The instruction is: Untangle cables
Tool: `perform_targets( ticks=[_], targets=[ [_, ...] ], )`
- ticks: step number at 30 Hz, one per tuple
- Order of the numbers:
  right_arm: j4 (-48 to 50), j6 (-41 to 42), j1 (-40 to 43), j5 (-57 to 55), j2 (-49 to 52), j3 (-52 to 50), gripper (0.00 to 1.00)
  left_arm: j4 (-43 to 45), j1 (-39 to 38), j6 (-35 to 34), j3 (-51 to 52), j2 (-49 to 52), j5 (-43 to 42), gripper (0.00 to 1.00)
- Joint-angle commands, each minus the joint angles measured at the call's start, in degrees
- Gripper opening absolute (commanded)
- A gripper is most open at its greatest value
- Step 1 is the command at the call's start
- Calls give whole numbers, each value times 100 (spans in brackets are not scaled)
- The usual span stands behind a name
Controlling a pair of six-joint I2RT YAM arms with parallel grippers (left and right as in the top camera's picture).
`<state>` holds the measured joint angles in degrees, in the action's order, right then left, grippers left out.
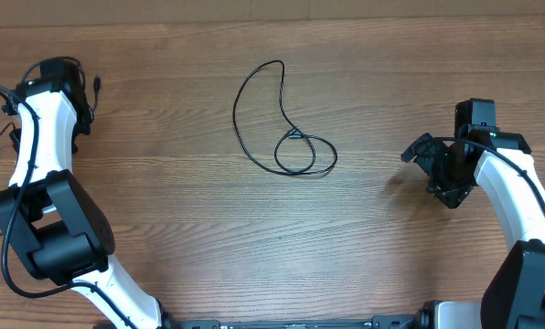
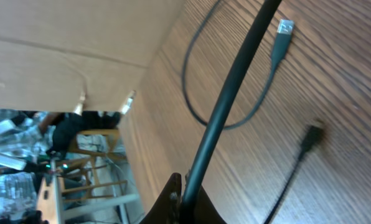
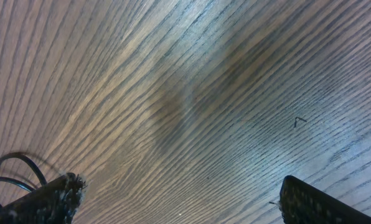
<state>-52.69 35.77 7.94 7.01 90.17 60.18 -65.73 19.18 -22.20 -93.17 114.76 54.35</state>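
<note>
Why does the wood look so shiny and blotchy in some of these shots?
Right wrist view: glare streaks the brown wooden table, with a soft dark shadow mid-frame. Left wrist view: tilted, the small black plug blurred. Overhead view: even and sharp.

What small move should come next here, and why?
Probably open the left gripper to let go of the cable it holds. The looped cable at the centre lies untouched, crossed over itself, and nearer the right gripper; the left gripper is shut, far off to the side.
</note>
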Motion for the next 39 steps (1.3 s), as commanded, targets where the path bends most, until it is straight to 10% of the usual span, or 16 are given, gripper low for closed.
perform_targets(
  ticks=[1,13,20,23,39],
  targets=[
    [11,-17,33,-79,2,-33,100,254,39,-114,407,-66,-205,4],
    [11,-17,33,-79,2,-33,100,1329,39,-111,1740,-66,-1088,7],
    [11,-17,33,-81,2,-33,100,1421,39,127,1746,-68,-2236,28],
    [11,-17,33,-79,2,-33,100,1176,55,190,1598,-68,-2245,55],
    [11,-17,33,-79,2,-33,100,-90,219,1049,-2,-76,-5580,93]
  ],
)
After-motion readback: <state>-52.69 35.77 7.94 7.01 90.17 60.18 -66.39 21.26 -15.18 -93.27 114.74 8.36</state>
